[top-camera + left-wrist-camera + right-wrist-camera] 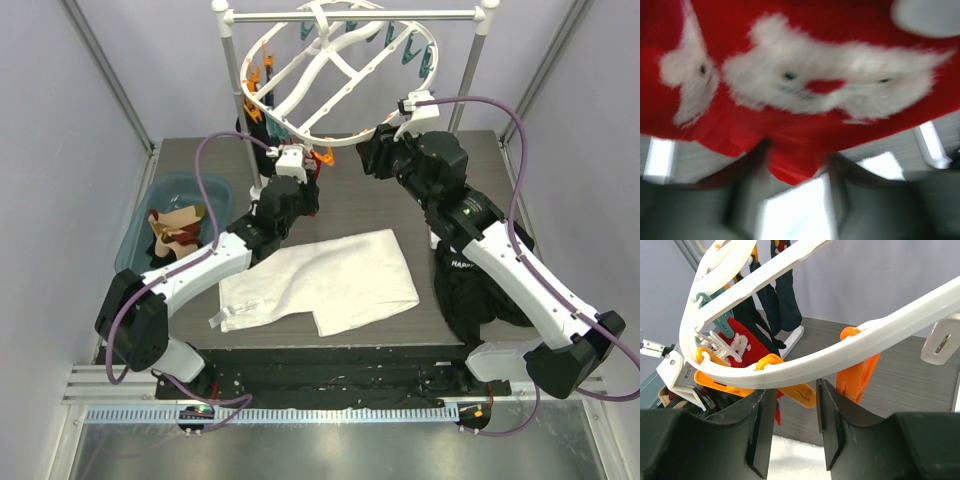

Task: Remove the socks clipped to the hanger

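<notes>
I count tan socks [178, 228] in the teal bin [215, 188] at nine o'clock. The red sock [805, 90] and navy socks [785, 290] are not yet unclipped. Right gripper [792, 425] gapes; left gripper [796, 160], open, but whether it's closing, can't tell.

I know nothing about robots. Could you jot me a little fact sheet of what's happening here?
Hanger: white oval hanger hooked on a grey rail
Clipped on: red sock, dark socks
Left arm: left claw open, the red sock's lower edge between its fingers
Right arm: right claw open under the hanger's rim, an orange clip between its fingers
Bin: teal bin holding tan socks
Table: white cloth, black garment
</notes>
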